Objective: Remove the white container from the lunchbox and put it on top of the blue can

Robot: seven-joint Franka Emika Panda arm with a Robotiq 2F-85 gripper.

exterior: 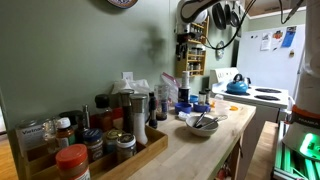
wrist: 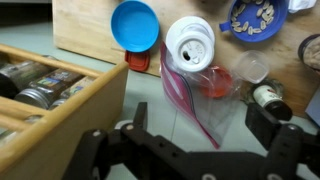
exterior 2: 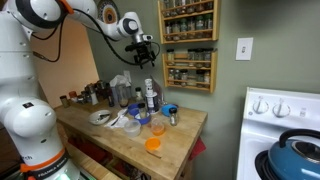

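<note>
In the wrist view a white round container (wrist: 190,42) stands on the wooden counter, seen from above. A blue round can (wrist: 135,25) stands just to its left, with a gap between them. No lunchbox is clearly recognisable. My gripper (wrist: 198,118) is open and empty, high above the counter, its two dark fingers either side of a clear plastic bag (wrist: 205,88) holding something red-orange. In both exterior views the gripper (exterior: 184,45) (exterior 2: 143,50) hangs well above the counter items. The white container (exterior 2: 150,93) and the blue can (exterior 2: 170,110) stand at the back of the counter by the wall.
A wooden tray of spice jars (wrist: 40,85) (exterior: 90,150) lies along the counter by the wall. A blue bowl with food (wrist: 255,18) and a dark bottle (wrist: 268,95) stand near the bag. A white bowl with utensils (exterior: 201,124), a wall spice rack (exterior 2: 190,45) and a stove with a blue kettle (exterior: 238,86) are nearby.
</note>
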